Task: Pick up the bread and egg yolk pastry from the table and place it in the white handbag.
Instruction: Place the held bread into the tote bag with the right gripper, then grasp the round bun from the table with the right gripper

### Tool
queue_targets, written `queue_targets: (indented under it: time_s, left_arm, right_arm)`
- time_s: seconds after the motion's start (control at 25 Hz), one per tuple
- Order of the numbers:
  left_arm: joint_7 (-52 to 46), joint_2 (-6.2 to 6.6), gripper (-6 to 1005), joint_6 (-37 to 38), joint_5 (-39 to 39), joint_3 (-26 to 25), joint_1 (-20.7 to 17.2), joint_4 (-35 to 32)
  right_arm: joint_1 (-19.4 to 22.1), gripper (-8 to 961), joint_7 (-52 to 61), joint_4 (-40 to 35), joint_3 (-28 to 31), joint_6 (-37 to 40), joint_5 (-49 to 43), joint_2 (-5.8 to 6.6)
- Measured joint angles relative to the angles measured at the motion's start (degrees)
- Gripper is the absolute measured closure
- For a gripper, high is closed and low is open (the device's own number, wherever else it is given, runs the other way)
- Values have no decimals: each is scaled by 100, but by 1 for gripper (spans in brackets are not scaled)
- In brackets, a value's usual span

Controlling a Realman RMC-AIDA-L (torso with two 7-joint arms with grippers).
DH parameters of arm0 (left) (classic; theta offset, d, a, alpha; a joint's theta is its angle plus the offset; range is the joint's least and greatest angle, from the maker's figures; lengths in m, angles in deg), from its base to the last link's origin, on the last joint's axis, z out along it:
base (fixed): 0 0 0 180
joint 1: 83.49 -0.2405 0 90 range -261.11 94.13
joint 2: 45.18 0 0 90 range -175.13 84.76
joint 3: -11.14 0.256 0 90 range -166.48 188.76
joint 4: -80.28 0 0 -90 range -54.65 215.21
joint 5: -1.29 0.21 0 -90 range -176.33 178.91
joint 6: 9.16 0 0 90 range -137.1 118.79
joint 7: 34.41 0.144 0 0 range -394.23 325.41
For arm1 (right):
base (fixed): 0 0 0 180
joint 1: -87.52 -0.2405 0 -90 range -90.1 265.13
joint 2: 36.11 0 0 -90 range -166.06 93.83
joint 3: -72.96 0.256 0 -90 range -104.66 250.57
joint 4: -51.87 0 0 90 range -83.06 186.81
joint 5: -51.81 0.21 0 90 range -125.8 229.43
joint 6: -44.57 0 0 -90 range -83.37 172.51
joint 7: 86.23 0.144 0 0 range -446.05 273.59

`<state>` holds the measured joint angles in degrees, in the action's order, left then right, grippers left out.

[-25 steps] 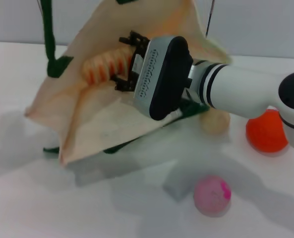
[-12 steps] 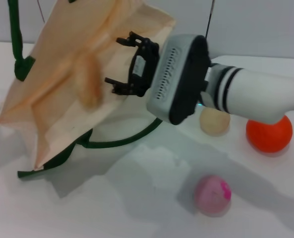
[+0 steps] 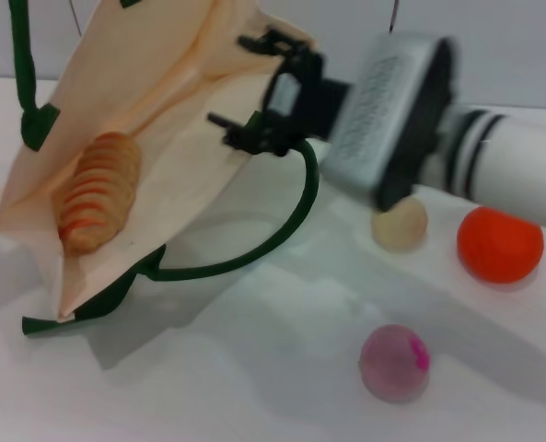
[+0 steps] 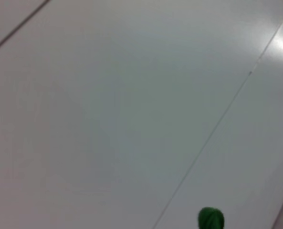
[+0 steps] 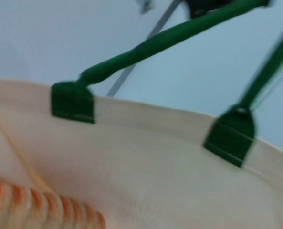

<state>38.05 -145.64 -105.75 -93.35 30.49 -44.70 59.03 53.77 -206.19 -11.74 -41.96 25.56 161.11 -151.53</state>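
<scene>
The white handbag [image 3: 176, 138] hangs tilted, lifted by its green handle [image 3: 19, 55] at the upper left; the other handle [image 3: 282, 230] loops down onto the table. The bread [image 3: 98, 193], striped tan and orange-red, lies inside the bag's open mouth, low on the left. It also shows in the right wrist view [image 5: 41, 205] below the bag's cloth [image 5: 146, 157]. My right gripper [image 3: 249, 87] is open and empty at the bag's upper right edge, apart from the bread. The egg yolk pastry [image 3: 400, 224] sits on the table under my right arm. The left gripper is out of view.
A smooth orange sphere [image 3: 500, 243] sits to the right of the pastry. A pink ball with a magenta spot [image 3: 395, 362] lies nearer the front. The left wrist view shows only a pale wall and a bit of green handle [image 4: 210, 218].
The bread has left my right gripper and slid down into the bag's lower left. The right gripper has opened and drawn back to the right and upward.
</scene>
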Motion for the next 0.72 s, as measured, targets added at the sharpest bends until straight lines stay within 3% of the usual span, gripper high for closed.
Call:
queue_targets:
  time_s: [0.16,0.44,0.72]
  left_arm:
    - [2,5,899,98,-11,-4,-71,-8]
    - [17,-20,899,286,-15,-28,-144,-68]
    - [150,-73,899,298,45,29,-145,3]
  right_arm:
    - [393,62,457,-68,1030,-1234,-402,19]
    - [324,64,3179,-68,2962,-3371,-3423,-16]
    - [292,65,3926,49,3290,-3776,-4353,-41]
